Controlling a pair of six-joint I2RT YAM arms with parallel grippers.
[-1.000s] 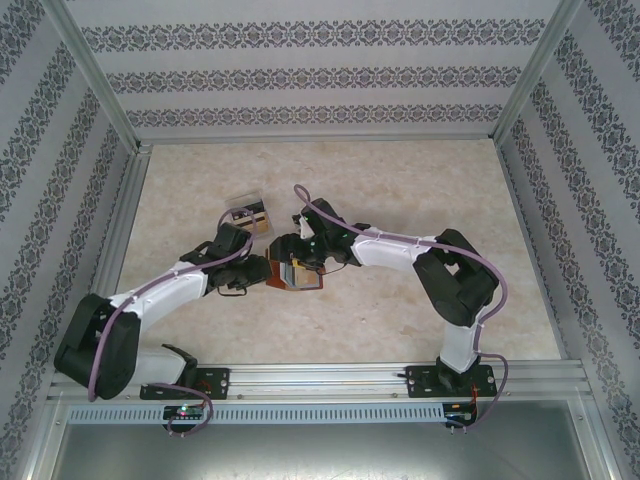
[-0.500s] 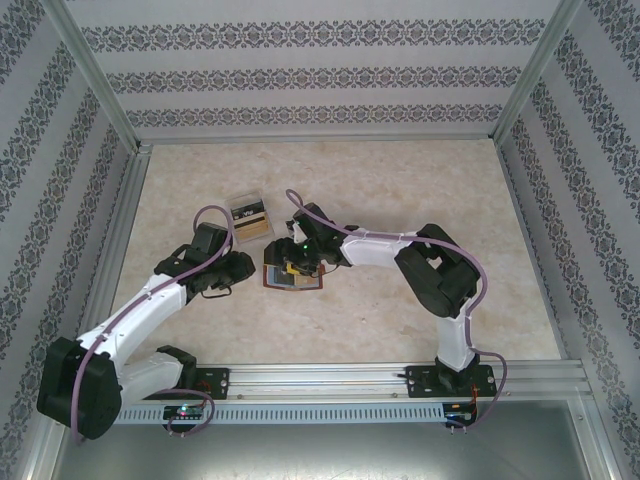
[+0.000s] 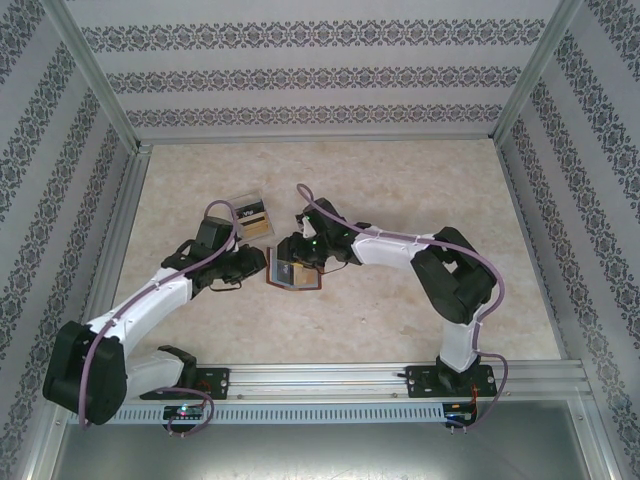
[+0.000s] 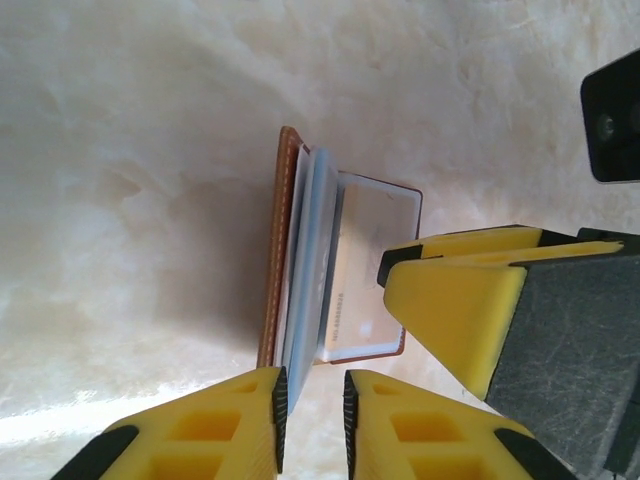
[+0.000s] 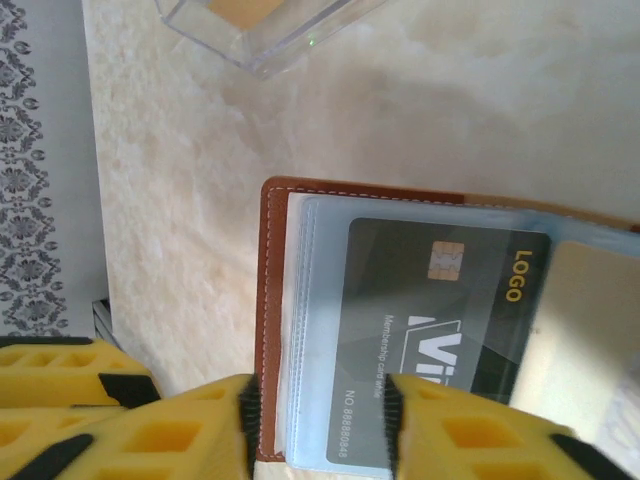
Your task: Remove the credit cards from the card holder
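Observation:
The card holder point(image 3: 292, 274) lies open on the table between both grippers. In the left wrist view its brown cover point(image 4: 282, 250) stands on edge, with blue-grey sleeves point(image 4: 312, 250) beside it and a pale card point(image 4: 372, 270) lying flat. My left gripper point(image 4: 312, 420) is at the near end of the sleeves. Its jaws are narrow but apart, and the sleeve corner lies against one pad. My right gripper point(image 5: 318, 420) is open and straddles the cover's stitched edge point(image 5: 270, 330) and the sleeves. A dark grey chip card point(image 5: 440, 320) shows in the top sleeve.
A small clear plastic box point(image 3: 250, 213) with black-and-gold contents sits just behind the left gripper point(image 3: 258, 268); its corner point(image 5: 270, 30) shows in the right wrist view. Patterned walls and metal rails enclose the table point(image 3: 400, 180). The right gripper's finger point(image 4: 450, 300) hangs over the flat page.
My left gripper drew back from the card holder, then came in again to its left edge. Both grippers' jaws have narrowed. The holder's cover is now raised off the table.

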